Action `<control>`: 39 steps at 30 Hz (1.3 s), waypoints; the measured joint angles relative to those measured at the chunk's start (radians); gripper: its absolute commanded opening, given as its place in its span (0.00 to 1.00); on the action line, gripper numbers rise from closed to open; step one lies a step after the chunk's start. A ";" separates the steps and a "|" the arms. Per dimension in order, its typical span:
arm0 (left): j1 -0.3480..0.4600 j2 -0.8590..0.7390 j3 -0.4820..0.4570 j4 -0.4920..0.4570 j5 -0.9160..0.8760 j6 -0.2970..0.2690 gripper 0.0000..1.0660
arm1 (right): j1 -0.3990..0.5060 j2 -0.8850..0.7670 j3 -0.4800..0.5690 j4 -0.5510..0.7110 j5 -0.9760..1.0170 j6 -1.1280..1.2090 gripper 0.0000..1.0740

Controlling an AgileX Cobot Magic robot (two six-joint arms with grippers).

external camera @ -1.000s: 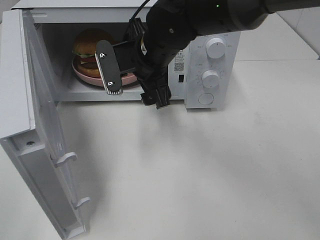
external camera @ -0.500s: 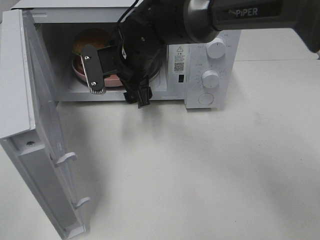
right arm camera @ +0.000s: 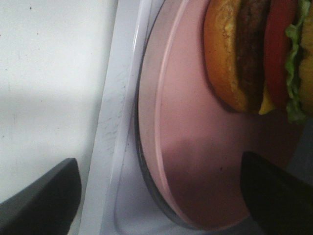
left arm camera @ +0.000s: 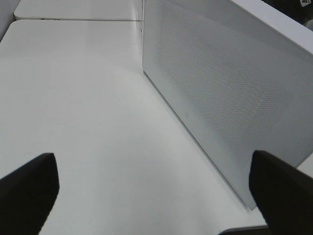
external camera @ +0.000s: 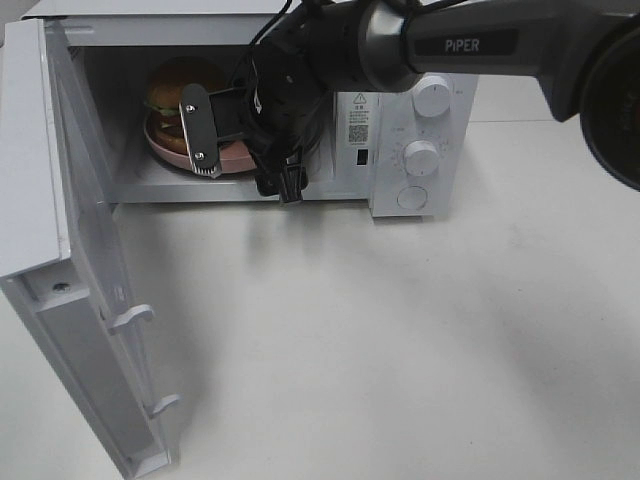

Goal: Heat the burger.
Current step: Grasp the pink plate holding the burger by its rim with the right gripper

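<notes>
The burger [external camera: 178, 92] sits on a round pink plate [external camera: 160, 147] inside the open microwave [external camera: 420, 110]. My right gripper [external camera: 213, 140] hangs at the mouth of the cavity, just in front of the plate. In the right wrist view the burger [right arm camera: 254, 54] shows its bun, patty, tomato and lettuce on the pink plate [right arm camera: 195, 147]. My right gripper [right arm camera: 159, 196] is open wide there, with the plate's rim between the fingers, one finger over the plate and the other outside it. My left gripper [left arm camera: 156, 191] is open and holds nothing.
The microwave door [external camera: 90, 270] swings far out to the left, toward the table's front. Its mesh outer face [left arm camera: 220, 93] takes up the right side of the left wrist view. The two control knobs [external camera: 432, 97] are on the right of the microwave. White tabletop [external camera: 400, 340] spreads in front.
My right arm has swung left, bringing the gripper closer over the plate at the microwave's mouth. The burger, the plate and the door have stayed put.
</notes>
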 measured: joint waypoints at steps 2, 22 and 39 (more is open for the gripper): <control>0.000 0.000 0.000 0.000 0.000 0.000 0.92 | -0.001 0.008 -0.007 0.001 -0.001 0.000 0.81; 0.000 0.000 0.000 0.000 0.000 0.000 0.92 | -0.006 0.123 -0.121 0.034 -0.009 0.000 0.76; 0.000 0.000 0.000 0.000 0.000 0.000 0.92 | 0.020 0.155 -0.146 0.106 -0.040 0.003 0.02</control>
